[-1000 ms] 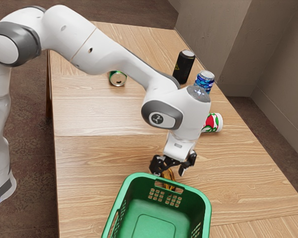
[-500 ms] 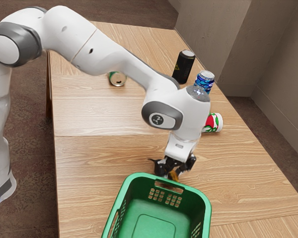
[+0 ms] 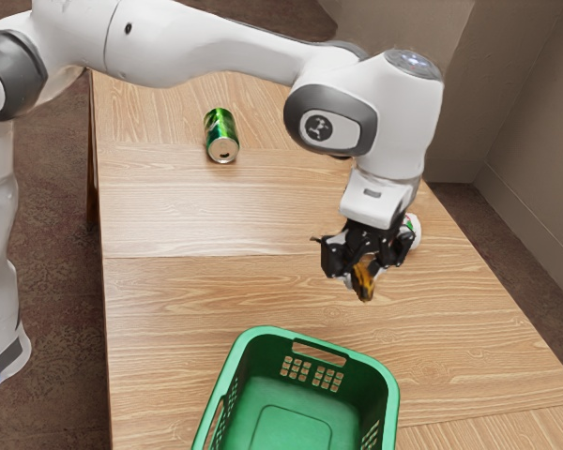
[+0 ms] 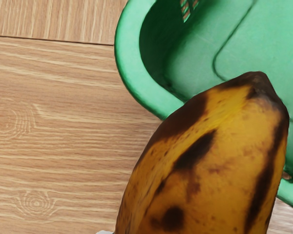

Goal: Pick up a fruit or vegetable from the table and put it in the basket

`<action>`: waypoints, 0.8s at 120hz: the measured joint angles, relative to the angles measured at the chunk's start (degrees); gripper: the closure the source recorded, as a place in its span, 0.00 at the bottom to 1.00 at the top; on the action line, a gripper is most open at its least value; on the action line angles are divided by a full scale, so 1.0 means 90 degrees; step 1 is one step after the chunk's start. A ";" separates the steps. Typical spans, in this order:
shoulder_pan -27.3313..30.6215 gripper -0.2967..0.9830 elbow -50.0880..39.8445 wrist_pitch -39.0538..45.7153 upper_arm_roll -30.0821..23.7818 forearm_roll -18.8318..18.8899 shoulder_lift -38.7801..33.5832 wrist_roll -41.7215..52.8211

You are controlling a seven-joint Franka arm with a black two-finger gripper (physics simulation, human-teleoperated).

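In the exterior view my gripper [image 3: 364, 267] is raised above the table, past the basket's rim on the arm's side, shut on a brown-spotted yellow banana [image 3: 363, 280] whose end hangs below the fingers. The banana [image 4: 210, 165] looms large in the wrist view, dark tip toward the basket. The green basket [image 3: 246, 349] stands on the table, its inside bare; its rim [image 4: 128, 58] lies beyond the banana in the wrist view.
A green can [image 3: 221, 137] lies on the table [image 3: 169, 309] near the arm. Behind the gripper, a white and red can [image 3: 413, 231] is partly hidden. Walls rise beyond the table's far edge.
My gripper has risen off the table and moved away from the basket's rim, toward the exterior view's upper right, carrying the banana up. The arm now covers the black and blue cans.
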 joint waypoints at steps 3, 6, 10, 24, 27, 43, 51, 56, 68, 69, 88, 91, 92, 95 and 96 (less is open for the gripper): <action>-0.0087 0.65 -0.0072 -0.0046 -0.0182 -0.0002 -0.0025 -0.0003; -0.0190 0.65 -0.0152 -0.0084 -0.0333 -0.0004 -0.0052 -0.0006; -0.0333 0.66 -0.0318 -0.0110 -0.0486 -0.0040 -0.0114 -0.0010; -0.0730 0.66 -0.0642 -0.0082 -0.0870 -0.0178 -0.0296 -0.0025; -0.0773 0.66 -0.0603 -0.0052 -0.0983 -0.0195 -0.0289 -0.0036; -0.0899 0.66 0.0034 0.0094 -0.1433 -0.0149 0.0153 -0.0125; -0.0705 0.66 0.0499 0.0127 -0.1523 0.0067 0.0822 -0.0190; -0.0620 0.66 0.0628 0.0145 -0.1541 0.0186 0.1064 -0.0232; -0.0702 0.66 0.0771 0.0182 -0.1609 0.0425 0.1332 -0.0339; -0.0710 0.66 0.0775 0.0182 -0.1617 0.0452 0.1340 -0.0348; -0.0811 0.37 0.0791 0.0168 -0.1763 0.0794 0.1373 -0.0516; -0.0812 0.35 0.0791 0.0157 -0.1766 0.0822 0.1362 -0.0552; -0.0812 0.34 0.0791 0.0153 -0.1767 0.0828 0.1357 -0.0563; -0.0812 0.33 0.0791 0.0119 -0.1765 0.0841 0.1331 -0.0597; -0.0812 0.32 0.0791 0.0104 -0.1765 0.0845 0.1323 -0.0608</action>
